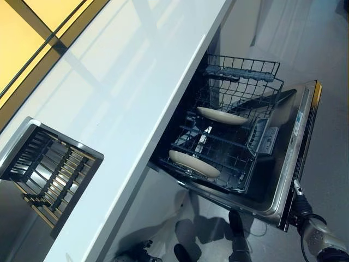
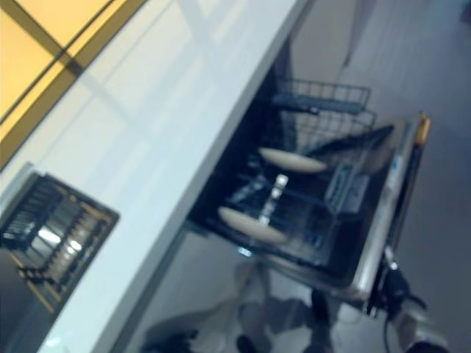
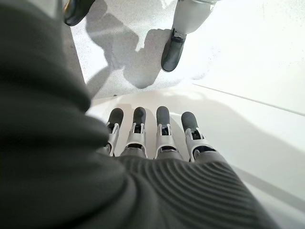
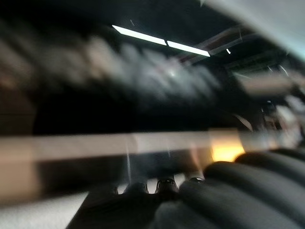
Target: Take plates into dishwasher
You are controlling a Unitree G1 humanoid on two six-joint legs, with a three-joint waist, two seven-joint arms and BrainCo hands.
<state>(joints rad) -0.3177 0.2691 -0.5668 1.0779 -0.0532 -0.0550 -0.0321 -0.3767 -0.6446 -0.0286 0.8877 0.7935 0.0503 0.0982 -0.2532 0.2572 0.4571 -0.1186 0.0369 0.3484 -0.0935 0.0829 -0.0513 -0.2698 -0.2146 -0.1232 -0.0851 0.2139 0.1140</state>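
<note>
Left eye view: dishwasher rack holds two plates.

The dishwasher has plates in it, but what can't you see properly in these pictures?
- Right hand: at the dishwasher door edge in the eye views; its fingers are mostly hidden behind the door, and its wrist view is smeared.
- Lower plate: its bottom is hidden by the rack wires; the other plate too.
- Left hand: barely shows in the eye views; in its wrist view, fingers straight, thumb out of sight.
- Inside the dishwasher: dark under the counter.
</note>
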